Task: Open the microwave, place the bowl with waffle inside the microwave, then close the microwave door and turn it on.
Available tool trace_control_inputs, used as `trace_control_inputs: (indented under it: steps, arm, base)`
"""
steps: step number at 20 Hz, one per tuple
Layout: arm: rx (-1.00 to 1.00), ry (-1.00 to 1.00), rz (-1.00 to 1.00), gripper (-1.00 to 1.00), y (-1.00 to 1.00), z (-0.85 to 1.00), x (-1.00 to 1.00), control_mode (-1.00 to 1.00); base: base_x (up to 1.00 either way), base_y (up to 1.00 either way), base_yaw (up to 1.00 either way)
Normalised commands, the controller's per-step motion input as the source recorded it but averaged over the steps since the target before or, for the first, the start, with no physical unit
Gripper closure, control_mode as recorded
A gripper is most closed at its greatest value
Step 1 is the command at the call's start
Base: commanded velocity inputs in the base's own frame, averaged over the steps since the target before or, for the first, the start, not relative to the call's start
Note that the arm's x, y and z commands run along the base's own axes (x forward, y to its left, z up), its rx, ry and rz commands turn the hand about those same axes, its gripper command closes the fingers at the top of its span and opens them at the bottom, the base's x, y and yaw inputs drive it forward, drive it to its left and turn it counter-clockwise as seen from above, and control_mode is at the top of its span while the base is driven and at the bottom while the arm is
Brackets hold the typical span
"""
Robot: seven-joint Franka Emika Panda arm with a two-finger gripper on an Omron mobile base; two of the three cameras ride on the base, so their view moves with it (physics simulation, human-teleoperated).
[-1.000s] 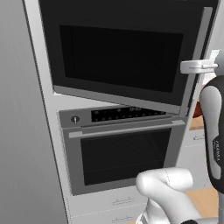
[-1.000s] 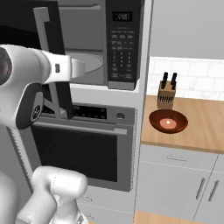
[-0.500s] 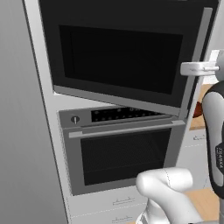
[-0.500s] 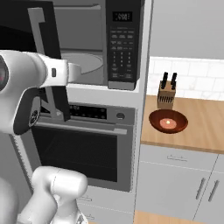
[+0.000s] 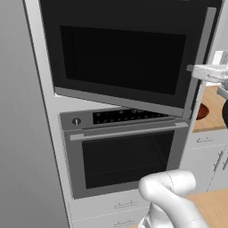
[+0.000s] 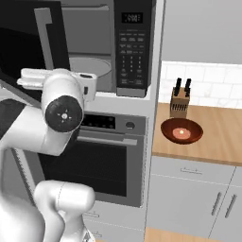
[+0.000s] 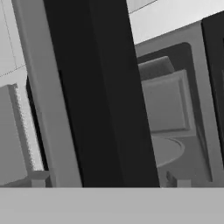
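Observation:
The microwave (image 6: 131, 52) is built in above the oven, and its grey cavity (image 6: 90, 61) is exposed. The microwave door (image 5: 120, 58) stands swung out to the left, with its silver bar handle (image 5: 201, 53) on the free edge. My gripper (image 7: 107, 179) is open right at that edge, and the white hand (image 5: 207, 71) is level with the handle. In the hand view the black door edge (image 7: 100, 96) rises between the two fingertips (image 7: 38, 177). I cannot tell if they touch it. The reddish-brown bowl with waffle (image 6: 182, 131) sits on the wooden counter to the right.
A grey oven (image 6: 94, 160) with a horizontal handle sits under the microwave. A knife block (image 6: 179, 100) stands behind the bowl on the wooden counter (image 6: 222, 142). White cabinets run below the counter. A tall grey panel (image 5: 22, 133) borders the left side.
In the right base view my arm's elbow has swung right and lower. The hand has shifted slightly right beside the door edge. The door stays open about as before.

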Motion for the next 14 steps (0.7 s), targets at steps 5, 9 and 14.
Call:
trace_control_inputs:
  steps: [5,9,14]
  arm:
    - [0.13,-0.04,0.51,-1.00,-0.33,0.34,-0.34,-1.00]
    - [0.06,-0.07,0.34,-1.00,-0.44,0.54,-0.86,-1.00]
    - [0.03,-0.24,0.13,-1.00,-0.62,0.43,-0.92,-1.00]
  base:
    - [0.00,0.00,0.00]
    - [0.00,0.00,0.00]
    - [0.00,0.00,0.00]
